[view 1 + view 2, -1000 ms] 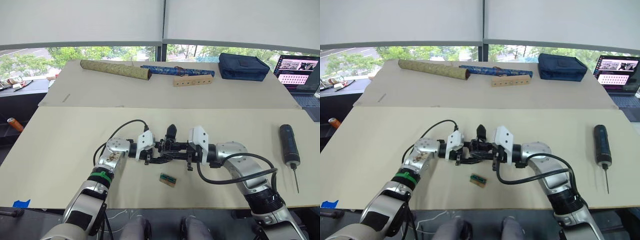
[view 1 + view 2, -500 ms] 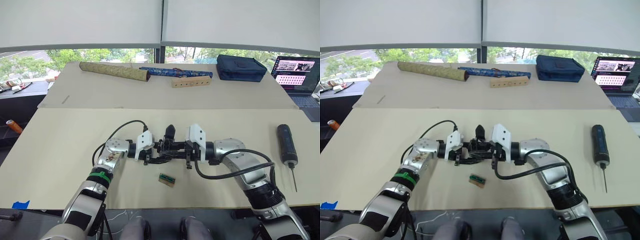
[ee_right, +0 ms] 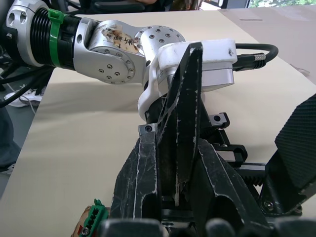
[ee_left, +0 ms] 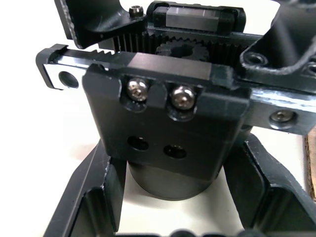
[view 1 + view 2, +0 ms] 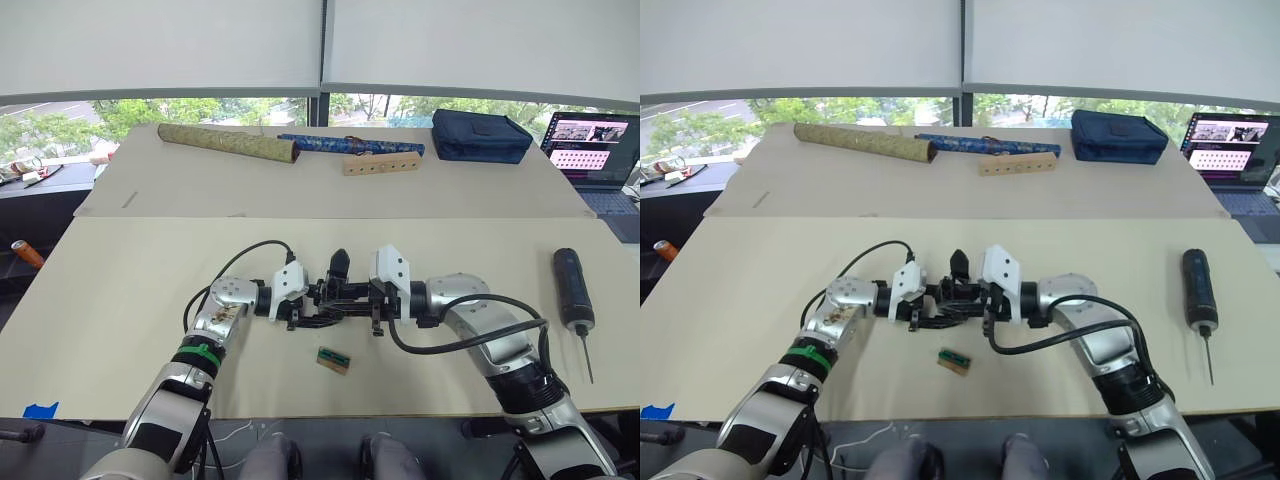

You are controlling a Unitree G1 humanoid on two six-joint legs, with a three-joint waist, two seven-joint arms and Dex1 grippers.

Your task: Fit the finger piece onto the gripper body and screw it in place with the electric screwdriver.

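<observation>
Both grippers meet at the middle of the near table. The gripper body (image 5: 336,290), a black block with a toothed rack, two screws and a rounded base (image 4: 173,177), sits between the fingers of my left gripper (image 5: 318,303), which is shut on it. Its pointed finger (image 5: 340,262) sticks up. My right gripper (image 5: 354,298) is shut on the finger piece (image 3: 182,108), a black wedge held against the body. The electric screwdriver (image 5: 571,286) lies far right on the table, bit toward me, apart from both grippers.
A small green-and-tan block (image 5: 334,359) lies just in front of the grippers. On the far table are a tan rolled tube (image 5: 230,140), a blue tube (image 5: 330,142), a drilled wooden block (image 5: 380,162) and a navy bag (image 5: 485,135). A laptop (image 5: 595,145) stands far right.
My right gripper has stayed at the gripper body, only its elbow shifting slightly. The left gripper and the gripper body have stayed put.
</observation>
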